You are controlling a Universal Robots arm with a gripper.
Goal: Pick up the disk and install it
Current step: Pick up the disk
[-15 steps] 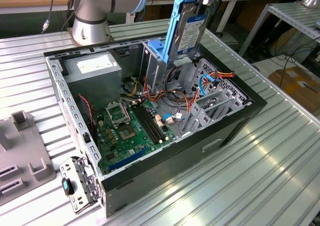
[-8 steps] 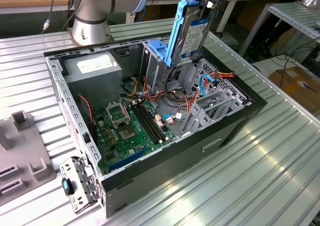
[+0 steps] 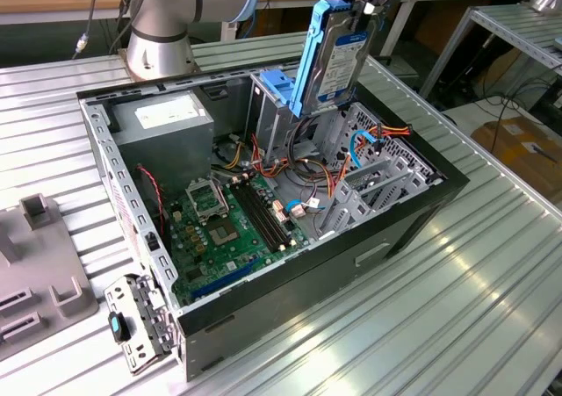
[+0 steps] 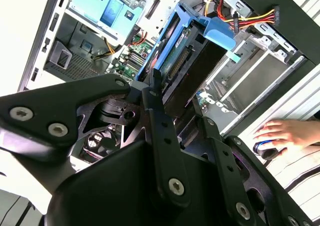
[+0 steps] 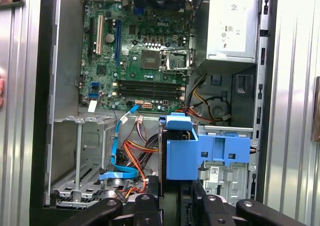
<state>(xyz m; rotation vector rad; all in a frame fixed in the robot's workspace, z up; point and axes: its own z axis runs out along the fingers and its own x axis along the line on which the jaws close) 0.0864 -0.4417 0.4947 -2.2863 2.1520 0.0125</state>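
Black gripper (image 3: pixel 358 5), jaws closed tight on the grey metal disk in its light-blue plastic carrier rail (image 3: pixel 332 58), holding it on edge above the open black computer case (image 3: pixel 351 269).

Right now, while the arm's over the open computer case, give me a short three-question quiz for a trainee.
1. True or false: the disk is lying flat.
2. What is gripping the disk? A the fingers; B a person's hand; C nothing.
3. What colour is the disk's carrier rail?

Key: 1 false, it stands on end above the case; 2 A; 3 light blue.
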